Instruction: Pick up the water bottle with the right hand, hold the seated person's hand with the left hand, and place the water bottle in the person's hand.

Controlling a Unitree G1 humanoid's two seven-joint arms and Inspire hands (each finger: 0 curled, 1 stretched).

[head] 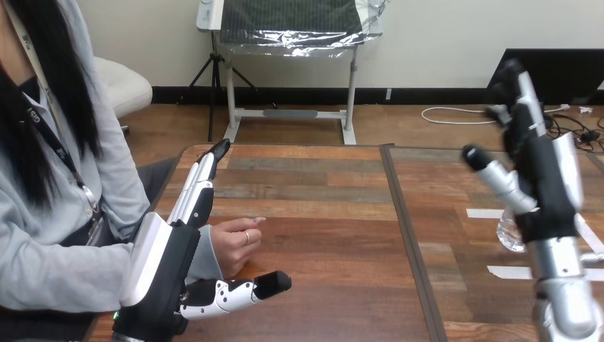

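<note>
Left hand [160, 260], fingers straight, beside person's hand [231, 246]; right hand [545, 182], fingers released, near bottle [508, 232] on wooden table [320, 214].

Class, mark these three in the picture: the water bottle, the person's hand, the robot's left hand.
water bottle [508, 234]: head view, on its clear side wall.
person's hand [231, 251]: head view, on the back of the curled hand.
left hand [154, 251]: head view, on its white back shell.
</note>
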